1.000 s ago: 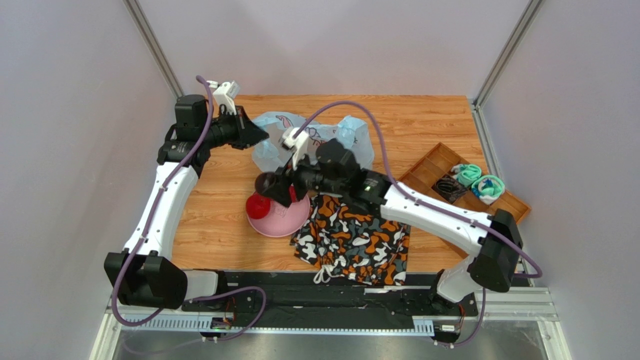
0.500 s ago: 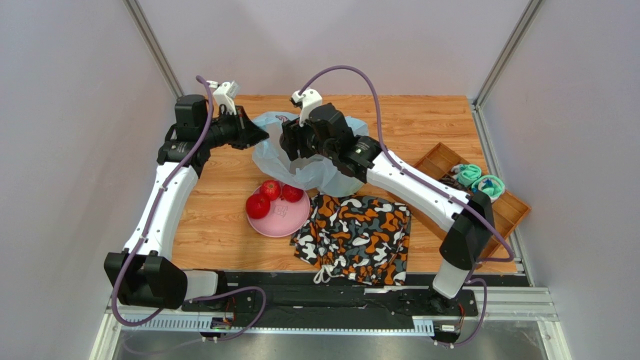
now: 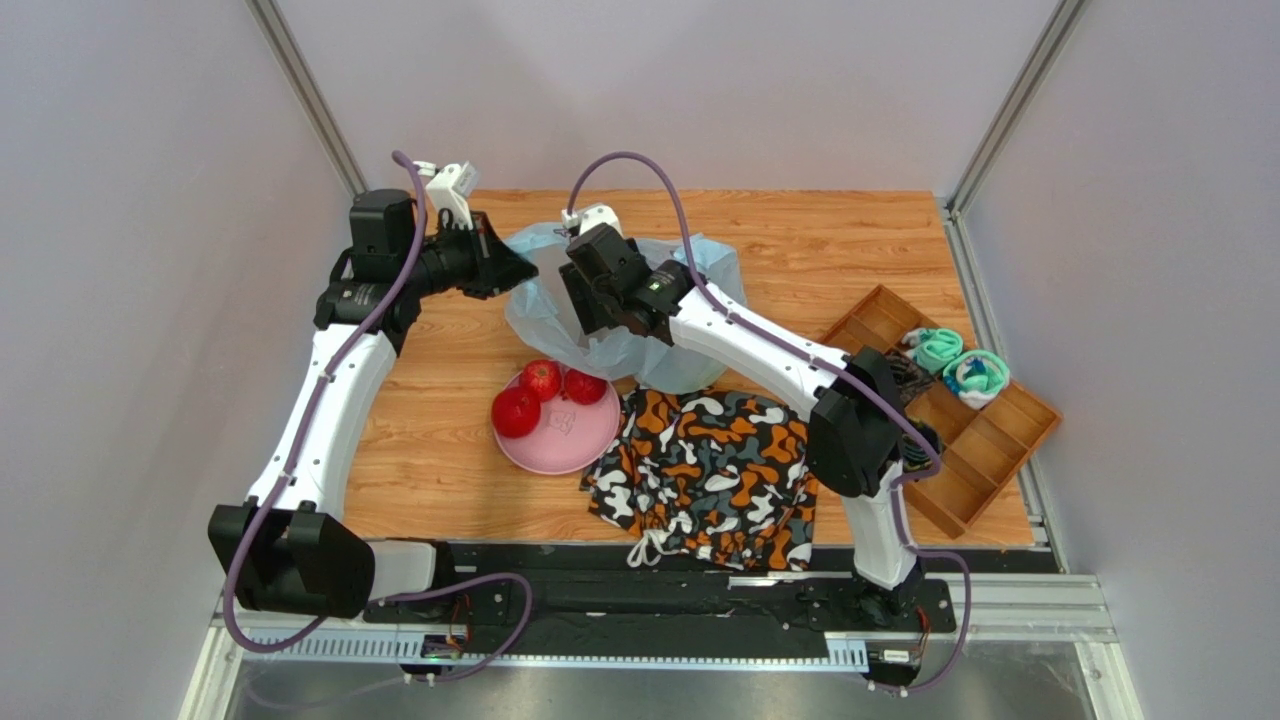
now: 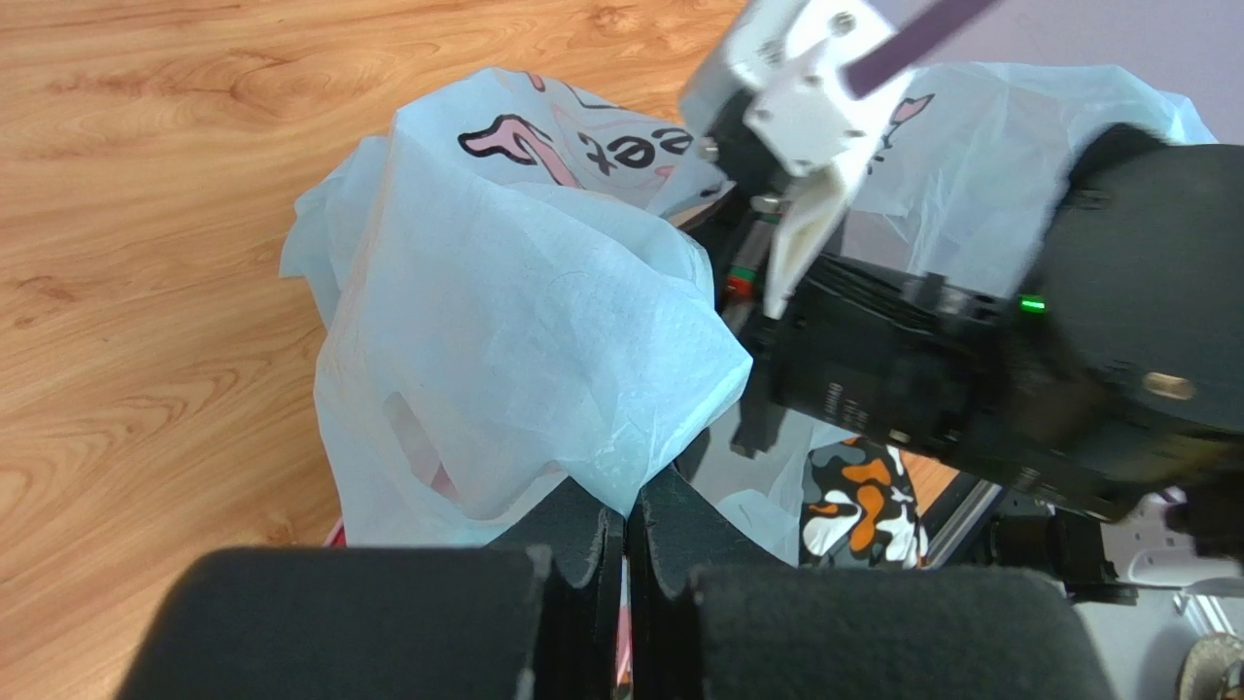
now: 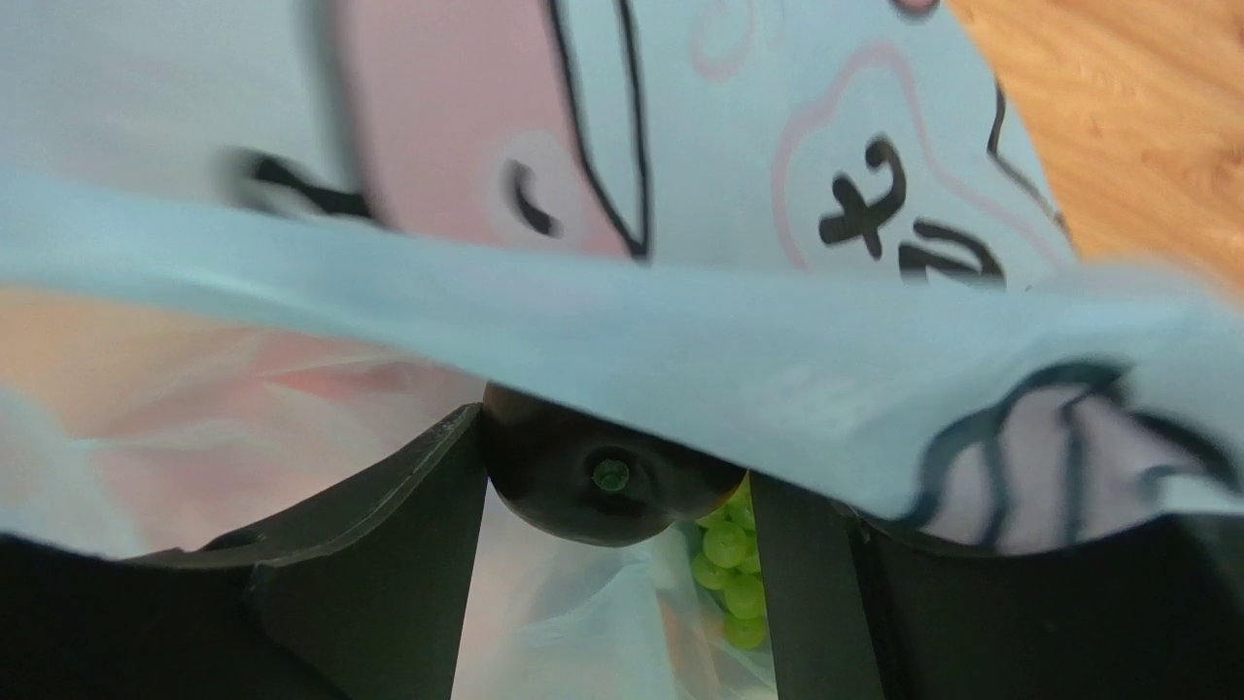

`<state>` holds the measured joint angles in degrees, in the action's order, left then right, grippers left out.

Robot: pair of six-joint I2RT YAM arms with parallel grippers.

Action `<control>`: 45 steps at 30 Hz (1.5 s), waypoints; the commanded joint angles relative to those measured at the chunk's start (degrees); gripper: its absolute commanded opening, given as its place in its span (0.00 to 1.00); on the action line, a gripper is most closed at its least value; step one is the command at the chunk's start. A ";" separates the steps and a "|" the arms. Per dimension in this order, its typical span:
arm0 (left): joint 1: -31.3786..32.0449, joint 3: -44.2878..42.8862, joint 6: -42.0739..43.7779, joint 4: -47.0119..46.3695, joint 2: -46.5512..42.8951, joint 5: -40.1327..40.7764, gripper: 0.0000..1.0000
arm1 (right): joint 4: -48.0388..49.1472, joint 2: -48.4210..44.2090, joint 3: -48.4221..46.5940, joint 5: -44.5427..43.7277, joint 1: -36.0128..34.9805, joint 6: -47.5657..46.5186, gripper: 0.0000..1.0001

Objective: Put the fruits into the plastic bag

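**Bystanders on the wooden desk**

A light-brown wood-grain desk carries everything here. Near its front edge sits a round pink plate. Just beside the plate, to its right, lies a crumpled cloth with an orange, black, white and grey camouflage pattern. At the desk's right edge rests a brown wooden tray split into compartments, set askew. Its far compartments hold teal rolled items and a small black bundle.

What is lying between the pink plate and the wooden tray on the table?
The camouflage cloth lies between the pink plate and the wooden tray; the top view shows this.
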<state>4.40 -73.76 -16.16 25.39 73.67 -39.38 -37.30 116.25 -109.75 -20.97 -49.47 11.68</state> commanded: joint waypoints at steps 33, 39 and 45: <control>-0.19 -0.25 0.34 -1.74 -1.42 -0.61 0.00 | 2.91 -6.37 10.77 8.03 5.70 4.84 0.88; -0.19 -0.16 0.26 -1.74 -1.42 -0.70 0.00 | 17.58 -17.27 19.74 17.35 5.70 5.45 0.86; -0.19 -0.07 0.08 -2.01 -1.51 -1.14 0.00 | 31.29 -24.21 26.60 28.68 5.27 5.90 0.86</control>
<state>4.40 -73.76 -16.16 25.36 73.67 -39.55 -20.58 96.53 -85.49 -2.33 -43.70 16.75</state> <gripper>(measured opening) 0.008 0.862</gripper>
